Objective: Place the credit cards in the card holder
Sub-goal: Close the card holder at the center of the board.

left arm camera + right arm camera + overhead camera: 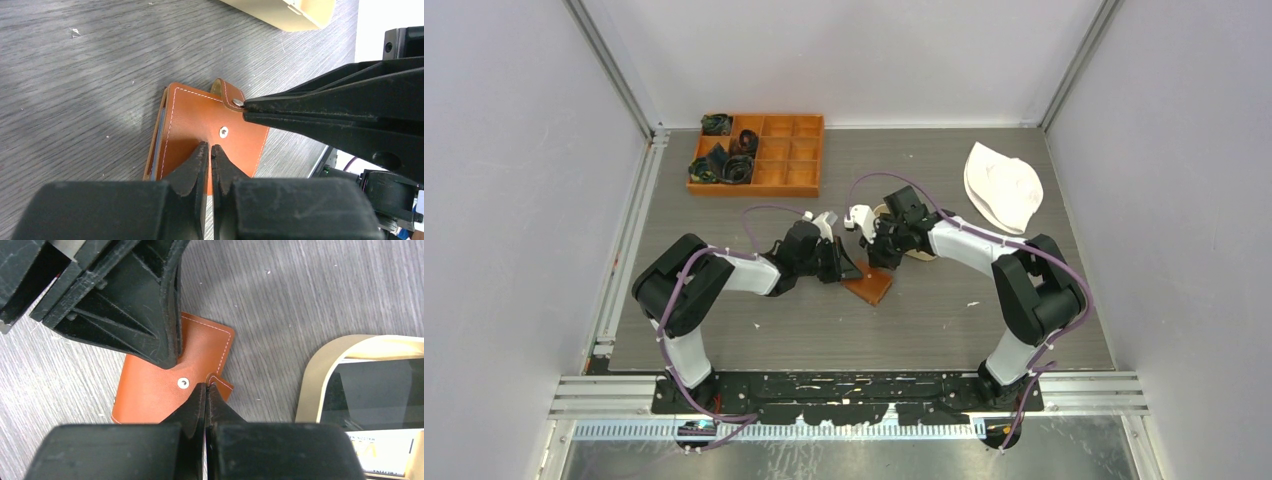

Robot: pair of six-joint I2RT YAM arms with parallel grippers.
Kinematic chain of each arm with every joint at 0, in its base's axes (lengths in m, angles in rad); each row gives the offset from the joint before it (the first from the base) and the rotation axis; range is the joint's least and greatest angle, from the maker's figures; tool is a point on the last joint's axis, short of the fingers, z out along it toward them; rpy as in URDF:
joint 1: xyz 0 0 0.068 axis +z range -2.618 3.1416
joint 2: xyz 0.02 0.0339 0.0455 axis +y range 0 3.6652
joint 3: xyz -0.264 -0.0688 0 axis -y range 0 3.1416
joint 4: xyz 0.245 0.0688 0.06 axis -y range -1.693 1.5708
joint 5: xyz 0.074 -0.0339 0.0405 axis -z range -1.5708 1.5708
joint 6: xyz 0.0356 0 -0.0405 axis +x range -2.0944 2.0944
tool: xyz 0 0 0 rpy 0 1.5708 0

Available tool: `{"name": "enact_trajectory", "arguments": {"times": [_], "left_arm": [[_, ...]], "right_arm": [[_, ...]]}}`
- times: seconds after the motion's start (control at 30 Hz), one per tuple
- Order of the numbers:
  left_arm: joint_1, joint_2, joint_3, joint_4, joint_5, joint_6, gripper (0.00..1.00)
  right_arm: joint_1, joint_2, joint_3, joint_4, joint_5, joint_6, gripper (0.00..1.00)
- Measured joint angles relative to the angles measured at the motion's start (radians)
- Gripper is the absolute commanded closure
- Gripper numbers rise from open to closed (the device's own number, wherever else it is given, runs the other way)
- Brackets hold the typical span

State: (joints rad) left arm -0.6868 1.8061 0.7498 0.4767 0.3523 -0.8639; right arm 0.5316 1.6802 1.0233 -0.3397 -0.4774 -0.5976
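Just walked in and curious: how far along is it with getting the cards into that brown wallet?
Early on. Done: nothing I can confirm; a black card and a pale card lie in the tray. In hand: the right fingers pinch the strap tab of the wallet, folded shut, while the left fingers press on its cover. Left: opening it and slotting the cards in.

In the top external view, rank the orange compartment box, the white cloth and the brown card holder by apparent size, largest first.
1. orange compartment box
2. white cloth, somewhat smaller
3. card holder, clearly smallest, though the arms partly hide it
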Motion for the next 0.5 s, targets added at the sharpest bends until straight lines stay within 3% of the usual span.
{"name": "enact_trajectory", "arguments": {"times": [0.5], "left_arm": [[0.000,0.000,-0.020,0.028,0.018,-0.019,0.94]], "right_arm": [[0.040,0.007,0.000,-0.064,-0.019,-0.109,0.99]]}}
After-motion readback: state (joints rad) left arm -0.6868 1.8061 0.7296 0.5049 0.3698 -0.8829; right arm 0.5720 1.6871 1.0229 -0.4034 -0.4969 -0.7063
